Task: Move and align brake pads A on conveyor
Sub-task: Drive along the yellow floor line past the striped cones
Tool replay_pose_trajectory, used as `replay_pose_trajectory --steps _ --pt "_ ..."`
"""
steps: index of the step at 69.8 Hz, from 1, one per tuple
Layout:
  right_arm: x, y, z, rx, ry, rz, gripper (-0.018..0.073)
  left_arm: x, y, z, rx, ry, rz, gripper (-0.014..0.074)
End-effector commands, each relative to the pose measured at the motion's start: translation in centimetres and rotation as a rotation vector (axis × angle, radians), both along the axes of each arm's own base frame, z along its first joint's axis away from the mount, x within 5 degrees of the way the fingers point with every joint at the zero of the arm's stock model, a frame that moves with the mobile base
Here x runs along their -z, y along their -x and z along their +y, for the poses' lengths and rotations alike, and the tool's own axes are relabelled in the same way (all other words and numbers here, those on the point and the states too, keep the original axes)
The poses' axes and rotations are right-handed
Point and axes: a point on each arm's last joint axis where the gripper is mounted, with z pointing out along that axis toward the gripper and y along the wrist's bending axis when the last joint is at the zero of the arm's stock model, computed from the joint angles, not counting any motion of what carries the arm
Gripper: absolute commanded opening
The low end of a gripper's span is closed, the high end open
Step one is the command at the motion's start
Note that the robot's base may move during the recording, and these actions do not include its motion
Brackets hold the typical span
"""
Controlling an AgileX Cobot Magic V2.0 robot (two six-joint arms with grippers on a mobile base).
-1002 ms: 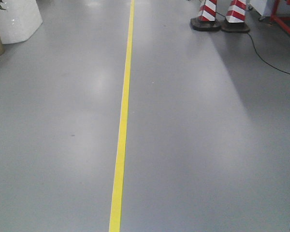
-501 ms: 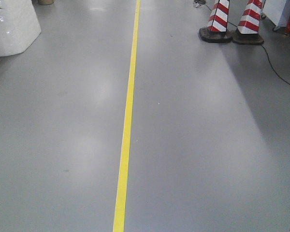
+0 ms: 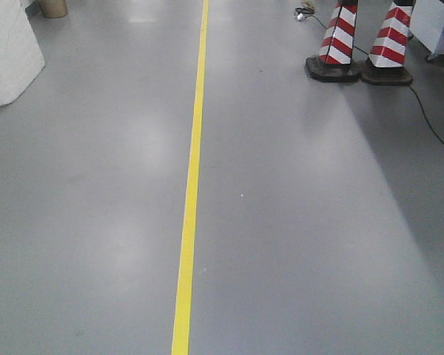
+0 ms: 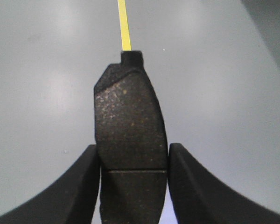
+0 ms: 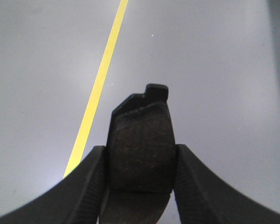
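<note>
The left hand (image 4: 134, 150) is clamping a brake pad (image 4: 128, 116), tab end pointing outward, and the right hand (image 5: 140, 151) is gripping a second brake pad (image 5: 142, 126) likewise. Both pads are hanging above the grey floor (image 3: 318, 222), near its yellow line (image 3: 189, 222).

Front view tilted down over floor (image 3: 318, 222), both wrist views close, sharing yellow line (image 3: 189, 200)

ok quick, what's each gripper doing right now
Left gripper: closed, holding a brake pad.
Right gripper: closed, holding another brake pad.
</note>
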Motion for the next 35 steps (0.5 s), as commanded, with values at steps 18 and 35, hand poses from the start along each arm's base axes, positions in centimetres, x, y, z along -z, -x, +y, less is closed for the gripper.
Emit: replay_pose_trajectory --steps 18,35 --pt "-1.31 -0.33 0.0 0.004 -0.01 -0.08 -0.0002 -1.56 -0.48 -0.1 -0.009 0.029 -0.106 -0.0007" --pt "-1.31 -0.33 0.0 0.004 -0.01 -0.08 -0.0002 -1.57 -0.49 -0.1 -0.009 0.029 -0.107 -0.0007"
